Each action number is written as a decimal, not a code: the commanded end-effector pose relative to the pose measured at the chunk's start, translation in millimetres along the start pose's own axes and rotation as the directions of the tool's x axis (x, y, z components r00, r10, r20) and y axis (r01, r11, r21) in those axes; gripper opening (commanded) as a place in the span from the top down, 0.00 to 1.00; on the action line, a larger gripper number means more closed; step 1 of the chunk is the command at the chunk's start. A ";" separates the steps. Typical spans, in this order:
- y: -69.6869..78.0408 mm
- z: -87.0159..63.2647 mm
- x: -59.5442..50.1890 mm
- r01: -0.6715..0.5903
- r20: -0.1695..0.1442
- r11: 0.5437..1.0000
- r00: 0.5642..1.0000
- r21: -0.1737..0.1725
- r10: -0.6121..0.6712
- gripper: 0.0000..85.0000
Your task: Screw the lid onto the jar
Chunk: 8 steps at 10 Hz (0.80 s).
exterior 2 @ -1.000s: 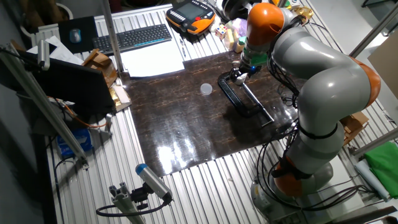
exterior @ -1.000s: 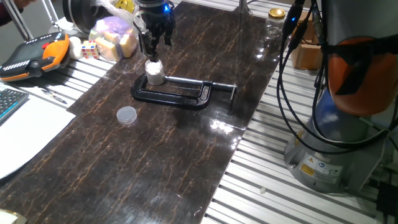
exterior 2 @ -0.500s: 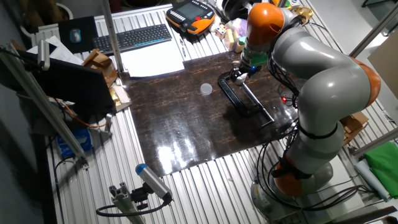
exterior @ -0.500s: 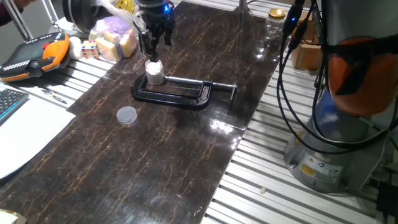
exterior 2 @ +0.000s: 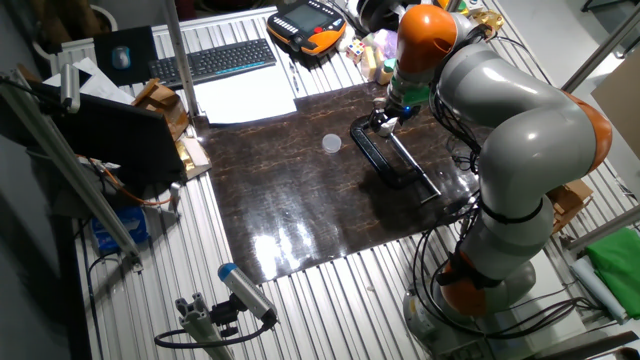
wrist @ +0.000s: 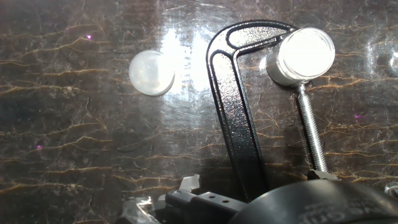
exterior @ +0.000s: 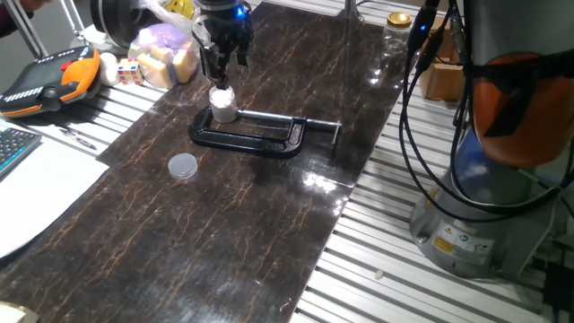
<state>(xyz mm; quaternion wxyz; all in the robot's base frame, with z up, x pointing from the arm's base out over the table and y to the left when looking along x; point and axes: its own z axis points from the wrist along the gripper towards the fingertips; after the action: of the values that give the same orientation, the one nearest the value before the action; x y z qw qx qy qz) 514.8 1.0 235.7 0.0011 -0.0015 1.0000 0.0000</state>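
The jar (exterior: 223,105) is a small whitish cylinder standing upright in the jaw end of a black C-clamp (exterior: 256,135) on the dark table. It also shows at the upper right of the hand view, jar (wrist: 303,55) beside the clamp (wrist: 236,124). The lid (exterior: 183,165) lies flat on the table, apart from the jar toward the front left; lid (wrist: 151,73) and lid (exterior 2: 331,143) are the same cap. My gripper (exterior: 218,81) hangs high above the jar, its fingers wide apart with nothing between them. In the other fixed view the gripper (exterior 2: 388,112) sits over the clamp's end.
A clear jar with a yellow lid (exterior: 397,22) stands at the far right corner. A soft bag (exterior: 166,54), dice (exterior: 128,70) and an orange teach pendant (exterior: 45,81) sit left of the mat. White paper (exterior: 36,188) and a keyboard (exterior 2: 210,60) lie beyond.
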 end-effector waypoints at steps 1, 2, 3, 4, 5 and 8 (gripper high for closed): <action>-0.1 -0.3 -0.1 0.036 0.004 0.998 0.999 0.042 -0.036 0.99; 0.6 -1.6 -0.3 0.036 0.004 0.998 0.999 0.043 -0.036 0.99; 0.6 -2.0 -0.4 0.036 0.003 0.998 0.999 0.045 -0.036 0.99; 0.6 -1.8 -0.5 0.036 0.003 0.998 0.999 0.045 -0.036 0.99; 0.2 -1.3 -0.6 0.036 0.003 0.998 0.999 0.043 -0.036 0.99; 1.1 0.2 -2.0 0.036 0.006 0.998 0.999 0.042 -0.036 0.99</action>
<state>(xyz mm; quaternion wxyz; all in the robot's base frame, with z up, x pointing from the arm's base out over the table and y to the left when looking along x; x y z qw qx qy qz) 516.9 2.5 235.3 0.0045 -0.0191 0.9996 -0.0207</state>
